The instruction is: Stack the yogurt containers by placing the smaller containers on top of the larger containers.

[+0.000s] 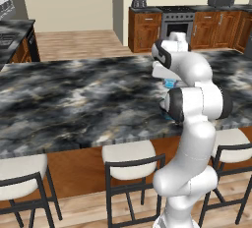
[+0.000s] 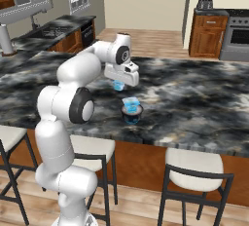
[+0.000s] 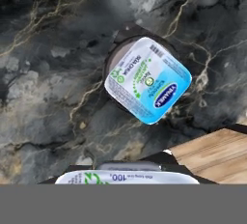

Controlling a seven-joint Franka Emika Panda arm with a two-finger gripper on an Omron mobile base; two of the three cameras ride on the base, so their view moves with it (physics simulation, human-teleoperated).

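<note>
Held light-blue cup, seemingly clamped in gripper, above cup-topped dark-rimmed tub

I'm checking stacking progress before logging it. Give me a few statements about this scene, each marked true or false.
1. A light-blue cup sits on the dark-rimmed tub. True.
2. The end effector holds nothing. False: it holds a second light-blue cup above the counter.
3. The tub stands on the wooden floor. False: it stands on the dark marble counter.
4. A stool stands at the counter's near edge. True.
</note>
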